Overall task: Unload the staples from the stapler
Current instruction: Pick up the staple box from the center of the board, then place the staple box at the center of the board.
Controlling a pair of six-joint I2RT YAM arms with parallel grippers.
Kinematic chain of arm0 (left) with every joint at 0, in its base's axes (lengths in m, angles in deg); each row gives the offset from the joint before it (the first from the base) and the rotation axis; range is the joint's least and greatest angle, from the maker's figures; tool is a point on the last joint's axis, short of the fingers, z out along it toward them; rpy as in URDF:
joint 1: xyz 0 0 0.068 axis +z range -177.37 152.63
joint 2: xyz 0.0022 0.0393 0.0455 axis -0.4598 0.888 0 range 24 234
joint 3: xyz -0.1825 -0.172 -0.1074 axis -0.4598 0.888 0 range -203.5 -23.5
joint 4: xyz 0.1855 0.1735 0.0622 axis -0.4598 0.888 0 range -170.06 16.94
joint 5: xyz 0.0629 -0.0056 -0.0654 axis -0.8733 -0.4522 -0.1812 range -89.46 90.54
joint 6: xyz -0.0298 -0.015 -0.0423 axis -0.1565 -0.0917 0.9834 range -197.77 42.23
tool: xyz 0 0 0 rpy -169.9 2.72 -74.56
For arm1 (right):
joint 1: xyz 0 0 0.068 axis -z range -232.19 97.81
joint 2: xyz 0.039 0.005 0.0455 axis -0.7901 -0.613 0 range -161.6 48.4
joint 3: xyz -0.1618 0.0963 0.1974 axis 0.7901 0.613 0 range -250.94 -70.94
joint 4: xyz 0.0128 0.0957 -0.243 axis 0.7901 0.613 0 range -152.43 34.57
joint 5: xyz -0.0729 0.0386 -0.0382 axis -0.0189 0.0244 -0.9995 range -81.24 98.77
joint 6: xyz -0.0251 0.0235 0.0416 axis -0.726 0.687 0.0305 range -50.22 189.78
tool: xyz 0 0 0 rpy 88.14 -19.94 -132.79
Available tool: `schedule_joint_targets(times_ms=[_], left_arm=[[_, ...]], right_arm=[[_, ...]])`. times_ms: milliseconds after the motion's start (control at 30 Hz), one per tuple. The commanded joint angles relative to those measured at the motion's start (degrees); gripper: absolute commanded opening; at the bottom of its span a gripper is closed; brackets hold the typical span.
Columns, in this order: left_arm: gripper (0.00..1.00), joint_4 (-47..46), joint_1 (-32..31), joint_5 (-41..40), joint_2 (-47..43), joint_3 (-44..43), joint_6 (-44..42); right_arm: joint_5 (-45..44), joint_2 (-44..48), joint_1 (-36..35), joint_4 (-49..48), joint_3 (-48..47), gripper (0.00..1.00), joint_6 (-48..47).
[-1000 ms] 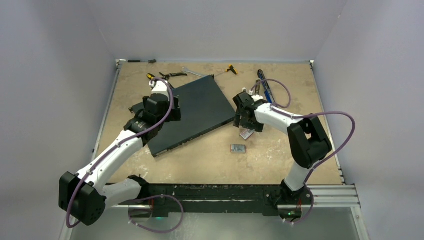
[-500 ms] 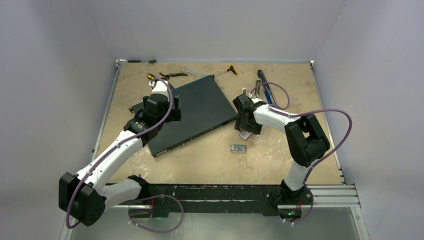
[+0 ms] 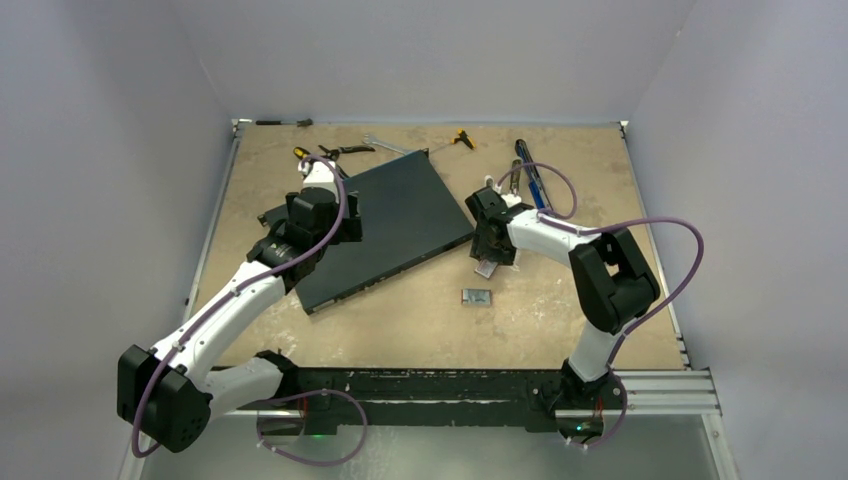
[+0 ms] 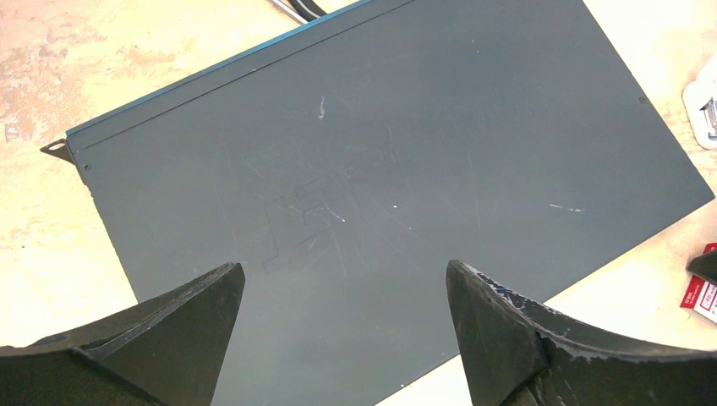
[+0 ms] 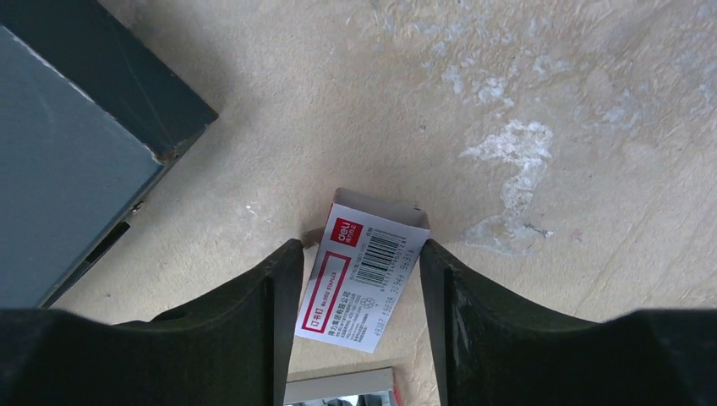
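Observation:
No loose silver staples show in any view. A white and silver thing at the right edge of the left wrist view may be the stapler; the right arm hides it from above. My right gripper is closing and low over the table. Its fingers stand on either side of a small red-and-white printed box. My left gripper is open and empty above a large flat dark case.
A small grey item with a red edge lies just nearer than the box. Pliers, a wrench, a yellow-handled tool and blue pen-like tools lie along the back. The case's corner is left of the right gripper.
My right gripper has shifted slightly left and settled around the red-and-white box, which has slid a little left. The left arm has not moved.

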State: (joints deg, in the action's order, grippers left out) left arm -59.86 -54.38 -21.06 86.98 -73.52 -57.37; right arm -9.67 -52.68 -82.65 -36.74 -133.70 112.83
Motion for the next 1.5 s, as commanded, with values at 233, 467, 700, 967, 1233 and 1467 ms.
schedule_joint_targets(times_ms=[233,467,700,967,1233,1467], left_arm=[[0.87,-2.1,0.5,0.1,-1.0,-0.2,0.3],[0.87,-2.2,0.5,0.1,-0.9,-0.1,0.3],[0.87,-2.1,0.5,0.0,-0.8,-0.2,0.3],[0.87,-0.5,1.0,-5.3,-2.4,-0.8,1.5],[0.89,0.9,1.4,-20.2,-14.4,1.3,5.8],[0.9,3.1,1.4,-23.6,-18.9,1.4,8.8]], right_arm=[[0.8,0.4,0.0,-2.0,-0.2,0.49,-3.8],[1.3,4.0,-0.5,-2.2,-1.6,0.48,-5.0],[2.8,9.0,-4.9,-2.7,-2.8,0.48,-9.5],[8.8,7.7,-15.9,-9.0,-3.8,0.5,-21.8],[9.1,1.4,-24.5,-11.2,-6.6,0.53,-34.6],[4.8,2.4,-25.7,-13.1,-6.7,0.67,-38.3]])
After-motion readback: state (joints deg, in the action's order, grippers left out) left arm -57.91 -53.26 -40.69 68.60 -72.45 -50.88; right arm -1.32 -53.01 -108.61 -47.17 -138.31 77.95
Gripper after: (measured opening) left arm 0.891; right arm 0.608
